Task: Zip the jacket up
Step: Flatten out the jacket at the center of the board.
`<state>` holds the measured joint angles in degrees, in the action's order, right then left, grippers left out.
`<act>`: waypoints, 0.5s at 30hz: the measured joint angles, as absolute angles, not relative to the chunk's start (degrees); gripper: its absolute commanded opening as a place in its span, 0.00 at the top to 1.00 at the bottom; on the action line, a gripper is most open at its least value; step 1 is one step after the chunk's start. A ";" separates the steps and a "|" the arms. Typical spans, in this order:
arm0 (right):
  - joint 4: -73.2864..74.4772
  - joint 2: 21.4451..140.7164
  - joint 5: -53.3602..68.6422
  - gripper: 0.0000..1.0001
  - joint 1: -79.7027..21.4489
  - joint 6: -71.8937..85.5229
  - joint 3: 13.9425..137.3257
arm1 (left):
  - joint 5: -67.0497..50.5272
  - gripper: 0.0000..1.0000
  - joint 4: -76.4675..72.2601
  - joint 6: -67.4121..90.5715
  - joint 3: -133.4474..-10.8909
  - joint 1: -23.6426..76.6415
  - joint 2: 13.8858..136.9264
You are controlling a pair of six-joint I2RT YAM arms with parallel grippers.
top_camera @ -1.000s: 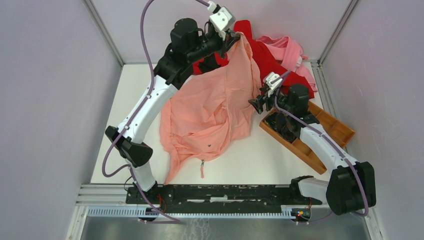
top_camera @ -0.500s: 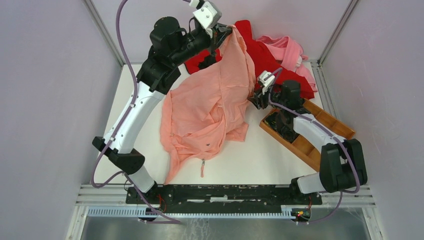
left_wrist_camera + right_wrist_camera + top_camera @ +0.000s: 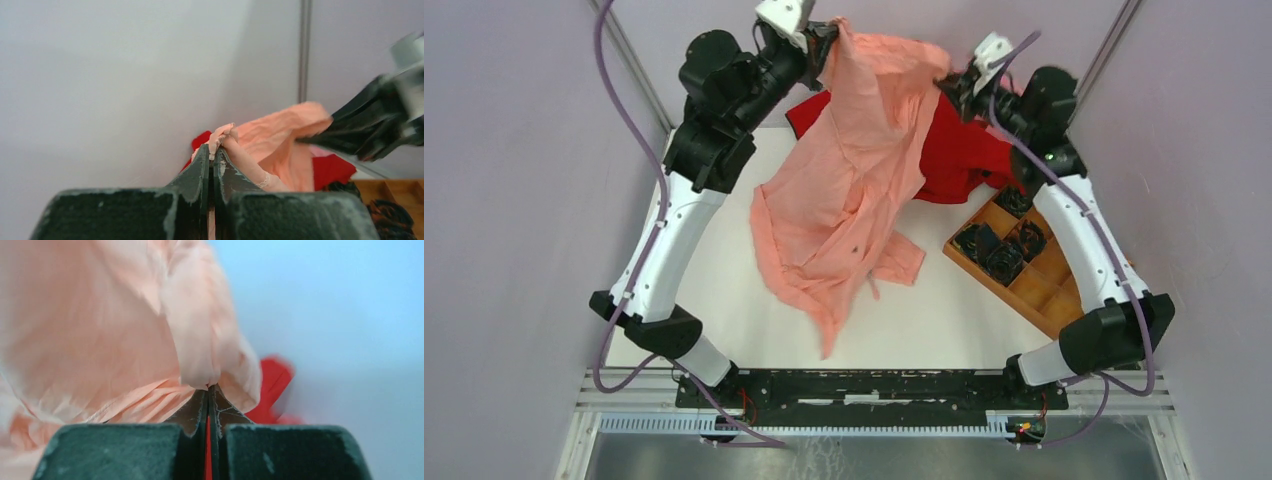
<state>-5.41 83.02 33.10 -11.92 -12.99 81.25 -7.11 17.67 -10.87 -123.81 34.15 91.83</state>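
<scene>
The salmon-pink jacket (image 3: 854, 170) hangs lifted at the back of the table, its lower part draping down onto the white surface. My left gripper (image 3: 826, 38) is shut on the jacket's top left edge; in the left wrist view (image 3: 212, 152) a fold of peach fabric (image 3: 270, 140) is pinched between the closed tips. My right gripper (image 3: 952, 82) is shut on the jacket's top right edge, and in the right wrist view (image 3: 208, 388) the cloth (image 3: 100, 330) bunches right at the tips. The zipper is not clearly visible.
A bright red garment (image 3: 964, 150) lies behind and under the jacket at the back right. A wooden tray (image 3: 1064, 300) with dark items in its compartments sits at the right. Grey walls and metal frame posts enclose the table.
The right gripper closed on the jacket's right edge and rose to the back. The left arm lifted higher and leftward, so the jacket now hangs stretched between both grippers.
</scene>
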 measured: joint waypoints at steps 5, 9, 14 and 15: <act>3.75 87.85 33.28 1.00 -11.90 -14.59 111.90 | 0.03 0.98 15.66 -8.64 -126.30 30.81 90.17; 4.91 89.60 33.15 1.00 -11.88 -14.35 128.42 | 4.43 0.98 12.47 -7.84 -129.84 30.35 88.47; 4.23 88.64 32.69 1.00 -11.88 -13.78 135.66 | 7.38 0.98 7.75 -7.49 -130.87 30.39 82.56; 4.23 88.44 32.56 1.00 -11.88 -13.76 136.18 | 7.53 0.98 7.14 -7.44 -130.96 30.39 81.52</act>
<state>4.23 88.44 32.56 -11.88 -13.76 136.18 7.53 7.14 -7.44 -130.96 30.39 81.52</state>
